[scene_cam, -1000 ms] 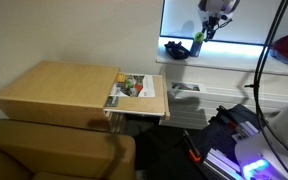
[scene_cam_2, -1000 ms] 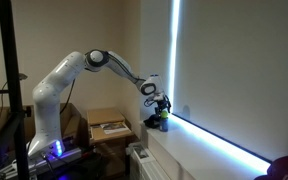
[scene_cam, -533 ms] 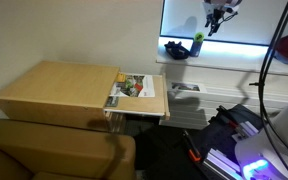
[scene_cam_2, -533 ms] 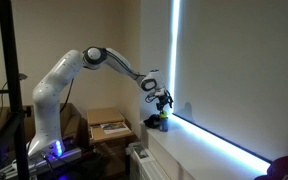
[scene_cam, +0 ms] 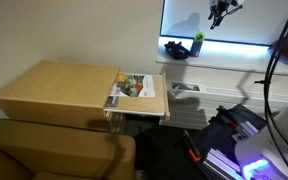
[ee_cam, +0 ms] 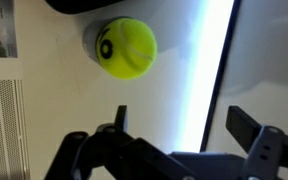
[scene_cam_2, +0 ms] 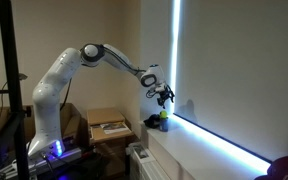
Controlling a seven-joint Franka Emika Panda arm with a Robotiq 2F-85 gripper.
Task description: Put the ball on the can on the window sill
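Ball (ee_cam: pixel 127 47) sits balanced atop the can (scene_cam: pixel 197 47) on the window sill (scene_cam_2: pixel 199 150). Pincer (ee_cam: pixel 184 140) hangs above it, spread wide and empty, so placement looks done.

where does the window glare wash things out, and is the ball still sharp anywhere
Wrist view: the ball is sharp and lit, but the window sill beside it blows out to white. In an exterior view: the window is a glaring strip, the room dim, the ball only a small blob.

Hand (scene_cam_2: pixel 166 95) higher than before, farther above the ball (scene_cam_2: pixel 164 117).
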